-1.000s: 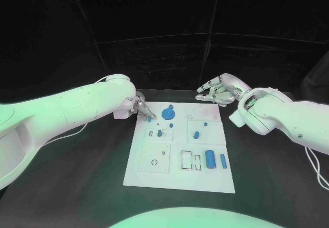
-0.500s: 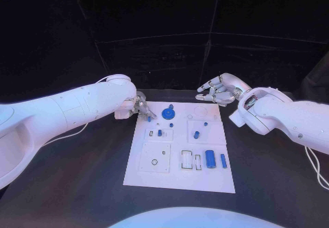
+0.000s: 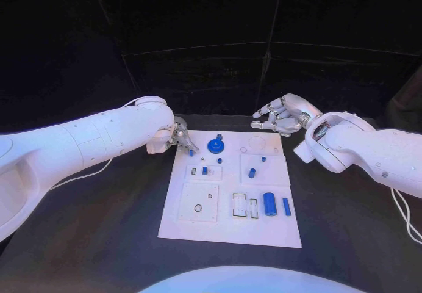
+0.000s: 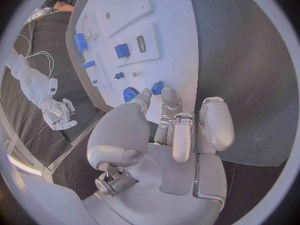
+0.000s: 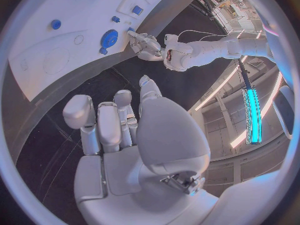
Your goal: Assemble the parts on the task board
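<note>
Several blue parts (image 3: 270, 204) already sit in the task board (image 3: 230, 235); slots remain. Left hand (image 3: 179, 139) is just above a small blue peg (image 4: 157, 87); right hand (image 3: 280, 119) hovers, fingers apart.

From my head camera, the left hand (image 3: 178, 139) at the task board (image 3: 230, 229)'s ten o'clock corner covers whatever its fingertips meet; I cannot tell whether it holds the small blue part (image 3: 191, 153) there. In my left wrist view the fingers (image 4: 170, 101) overlap that part (image 4: 157, 87), contact unclear. The right hand (image 3: 280, 117) is in plain sight.
</note>
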Available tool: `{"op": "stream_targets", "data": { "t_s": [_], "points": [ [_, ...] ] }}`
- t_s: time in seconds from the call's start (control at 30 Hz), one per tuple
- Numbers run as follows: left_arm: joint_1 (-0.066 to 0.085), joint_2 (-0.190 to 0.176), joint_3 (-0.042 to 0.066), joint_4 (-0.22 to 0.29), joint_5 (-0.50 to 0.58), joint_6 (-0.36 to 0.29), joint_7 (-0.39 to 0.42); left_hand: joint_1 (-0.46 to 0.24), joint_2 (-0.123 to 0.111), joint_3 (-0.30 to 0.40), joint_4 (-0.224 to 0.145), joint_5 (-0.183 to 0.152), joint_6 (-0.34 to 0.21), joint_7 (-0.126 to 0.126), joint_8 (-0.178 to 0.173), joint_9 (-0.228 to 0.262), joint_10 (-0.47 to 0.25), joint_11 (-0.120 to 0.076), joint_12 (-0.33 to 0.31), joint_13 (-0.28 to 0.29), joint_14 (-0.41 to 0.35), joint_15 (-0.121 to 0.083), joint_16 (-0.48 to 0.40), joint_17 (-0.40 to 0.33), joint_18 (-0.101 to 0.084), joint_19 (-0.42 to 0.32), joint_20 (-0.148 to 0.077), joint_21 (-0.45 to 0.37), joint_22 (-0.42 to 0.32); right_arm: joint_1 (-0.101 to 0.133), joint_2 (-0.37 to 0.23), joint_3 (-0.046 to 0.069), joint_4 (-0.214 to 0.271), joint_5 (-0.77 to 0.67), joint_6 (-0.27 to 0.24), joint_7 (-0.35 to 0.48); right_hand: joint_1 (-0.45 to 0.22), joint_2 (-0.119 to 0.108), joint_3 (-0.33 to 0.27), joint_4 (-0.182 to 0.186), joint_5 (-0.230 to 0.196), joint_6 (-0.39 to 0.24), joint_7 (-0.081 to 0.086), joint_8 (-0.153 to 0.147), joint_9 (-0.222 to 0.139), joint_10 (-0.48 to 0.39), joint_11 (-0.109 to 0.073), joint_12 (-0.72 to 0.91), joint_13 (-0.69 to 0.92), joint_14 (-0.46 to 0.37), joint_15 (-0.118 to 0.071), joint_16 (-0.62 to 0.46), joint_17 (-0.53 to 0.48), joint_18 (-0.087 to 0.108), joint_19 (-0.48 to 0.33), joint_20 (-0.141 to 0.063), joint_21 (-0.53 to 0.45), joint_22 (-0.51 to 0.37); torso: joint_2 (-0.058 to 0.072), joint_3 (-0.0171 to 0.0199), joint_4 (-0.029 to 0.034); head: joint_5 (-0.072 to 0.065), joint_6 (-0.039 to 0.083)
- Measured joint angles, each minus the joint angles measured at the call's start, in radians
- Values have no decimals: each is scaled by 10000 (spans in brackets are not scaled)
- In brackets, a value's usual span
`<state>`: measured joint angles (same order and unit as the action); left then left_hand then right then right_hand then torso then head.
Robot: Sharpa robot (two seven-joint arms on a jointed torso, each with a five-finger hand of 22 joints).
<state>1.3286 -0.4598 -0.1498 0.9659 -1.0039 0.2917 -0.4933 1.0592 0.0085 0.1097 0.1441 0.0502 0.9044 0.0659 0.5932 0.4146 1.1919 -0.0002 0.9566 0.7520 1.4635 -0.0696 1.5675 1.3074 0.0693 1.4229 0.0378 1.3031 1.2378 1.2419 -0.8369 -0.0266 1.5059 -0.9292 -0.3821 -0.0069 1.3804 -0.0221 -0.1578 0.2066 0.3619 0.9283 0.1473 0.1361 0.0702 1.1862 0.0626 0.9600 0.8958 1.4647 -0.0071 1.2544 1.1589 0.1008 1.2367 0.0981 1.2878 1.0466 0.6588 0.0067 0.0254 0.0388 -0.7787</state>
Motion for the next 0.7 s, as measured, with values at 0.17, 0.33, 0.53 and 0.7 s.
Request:
{"op": "stream_targets", "data": {
  "t_s": [0.17,0.33,0.53,0.7],
  "points": [
    [0,-40,0,57,-2,-43,-5,152,102,36,-92,0,89,-56,128,48,36,-36,75,0,0,0,0,0,0,0,0,0,-1,0,2,0,-7,0,3,-4,0,0,0,0,0,0,0,0,0,0,0,0,0,0,0,0,0,1,0,0,0,0,3,1,-10,4,-9],
    [0,-91,3,154,1,-136,-2,1103,598,634,-689,-1,167,-151,384,168,-5,-183,76,-75,16,-96,0,0,0,41,-41,0,-4,0,11,0,-19,0,9,-6,0,0,0,0,0,0,0,-1,0,0,0,0,0,0,0,0,0,0,0,0,0,0,8,1,-10,-1,-24],
    [0,-194,4,322,75,-200,5,1412,706,1051,-1106,-12,156,-202,607,317,76,-286,76,-70,19,-164,0,0,0,78,-77,0,45,0,14,0,-30,0,26,-9,0,0,0,0,0,0,0,-1,0,0,0,0,1,0,0,0,0,0,0,0,0,0,8,0,-10,-21,-58],
    [0,-232,4,403,136,-239,5,1452,745,1117,-1172,-39,124,-238,655,385,93,-301,76,-70,19,-164,0,0,0,78,-76,0,45,0,20,0,-35,0,34,-11,-18,18,0,0,41,0,0,-2,0,0,0,0,1,0,0,0,0,1,0,0,-41,1,8,0,-6,-5,-60]
  ]
}}
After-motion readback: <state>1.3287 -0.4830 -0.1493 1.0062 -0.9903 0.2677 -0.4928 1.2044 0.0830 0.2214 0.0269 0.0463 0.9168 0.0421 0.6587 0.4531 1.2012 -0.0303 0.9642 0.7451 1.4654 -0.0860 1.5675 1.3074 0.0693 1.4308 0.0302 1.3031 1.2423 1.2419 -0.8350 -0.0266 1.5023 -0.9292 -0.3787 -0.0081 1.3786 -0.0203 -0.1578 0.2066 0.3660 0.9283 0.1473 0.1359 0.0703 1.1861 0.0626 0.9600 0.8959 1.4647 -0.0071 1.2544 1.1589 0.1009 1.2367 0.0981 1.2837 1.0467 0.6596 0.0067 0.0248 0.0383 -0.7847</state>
